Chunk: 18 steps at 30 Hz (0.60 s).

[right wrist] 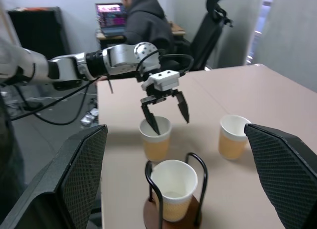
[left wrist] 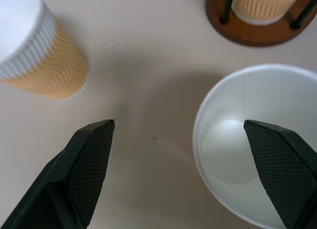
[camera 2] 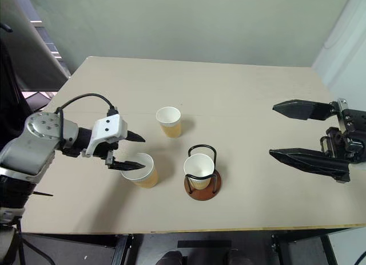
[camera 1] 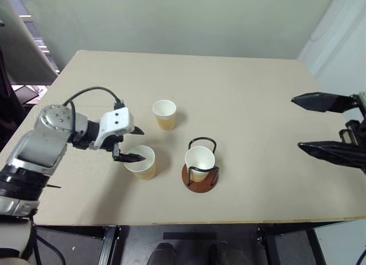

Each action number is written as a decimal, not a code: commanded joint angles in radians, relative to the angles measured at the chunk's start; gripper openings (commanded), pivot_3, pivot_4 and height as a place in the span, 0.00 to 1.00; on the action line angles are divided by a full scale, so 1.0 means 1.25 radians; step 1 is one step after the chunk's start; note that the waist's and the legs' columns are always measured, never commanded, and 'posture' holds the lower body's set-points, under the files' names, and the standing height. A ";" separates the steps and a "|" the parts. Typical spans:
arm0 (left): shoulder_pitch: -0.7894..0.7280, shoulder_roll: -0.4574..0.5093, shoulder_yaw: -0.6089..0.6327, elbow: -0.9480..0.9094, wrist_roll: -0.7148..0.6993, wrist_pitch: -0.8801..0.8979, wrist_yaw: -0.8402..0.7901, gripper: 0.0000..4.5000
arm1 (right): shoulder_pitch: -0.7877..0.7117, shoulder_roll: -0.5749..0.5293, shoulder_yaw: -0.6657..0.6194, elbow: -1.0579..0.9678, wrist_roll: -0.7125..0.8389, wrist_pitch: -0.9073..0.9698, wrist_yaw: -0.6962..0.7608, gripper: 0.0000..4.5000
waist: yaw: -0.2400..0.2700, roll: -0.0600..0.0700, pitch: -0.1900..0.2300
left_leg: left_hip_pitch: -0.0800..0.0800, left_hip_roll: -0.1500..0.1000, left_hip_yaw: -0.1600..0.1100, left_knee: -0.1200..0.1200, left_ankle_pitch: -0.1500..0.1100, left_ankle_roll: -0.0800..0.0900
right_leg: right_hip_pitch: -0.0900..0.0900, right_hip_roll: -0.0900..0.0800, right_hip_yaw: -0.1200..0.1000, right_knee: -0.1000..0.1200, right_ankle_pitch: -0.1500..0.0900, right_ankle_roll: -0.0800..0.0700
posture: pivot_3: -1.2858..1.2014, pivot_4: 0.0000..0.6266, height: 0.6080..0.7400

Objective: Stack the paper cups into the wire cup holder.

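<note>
Near cup (camera 1: 141,161), at the table's (camera 1: 251,105) front edge, waits under the left end effector (camera 1: 129,143).
Its fingers are spread, 1 tip dipping inside the rim, the other outside toward the far cup (camera 1: 164,114). Best to settle the wall squarely between both pads, close gently so the paper keeps its shape, then lift straight before carrying to the wire holder (camera 1: 201,172), which already carries 1 cup (camera 1: 199,162). The right end effector (camera 2: 297,132) hangs spread, well apart.

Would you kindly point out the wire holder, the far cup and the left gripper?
wire holder (camera 2: 201,193): right eye view, front of base.
far cup (camera 2: 169,123): right eye view, side wall.
left gripper (camera 2: 132,150): right eye view, between fingertips.
</note>
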 commanded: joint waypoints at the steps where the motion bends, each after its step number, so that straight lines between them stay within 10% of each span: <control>1: -0.035 -0.023 0.004 0.010 0.015 -0.021 -0.022 0.86 | 0.019 -0.026 -0.050 -0.023 0.030 -0.019 -0.019 1.00 | 0.000 0.000 0.000 | 0.000 0.000 0.000 0.000 0.000 0.000 | 0.000 0.000 0.000 -0.001 0.000 0.001 | 0.52 0.24 1.00; 12: -0.046 -0.040 0.016 0.032 0.026 -0.037 -0.072 0.01 | 0.069 -0.048 -0.066 -0.030 0.036 -0.052 -0.028 1.00 | -0.001 0.000 0.000 | -0.002 0.000 0.001 0.003 -0.002 0.003 | 0.000 0.000 0.000 -0.003 0.002 0.004 | 0.52 0.24 1.00; 18: -0.115 -0.069 0.053 0.032 -0.037 -0.024 -0.117 0.01 | 0.083 -0.057 -0.068 -0.027 0.033 -0.065 -0.026 1.00 | 0.004 0.000 0.000 | -0.004 0.000 0.000 0.006 -0.002 0.004 | 0.000 0.000 0.000 -0.004 0.003 0.006 | 0.52 0.24 1.00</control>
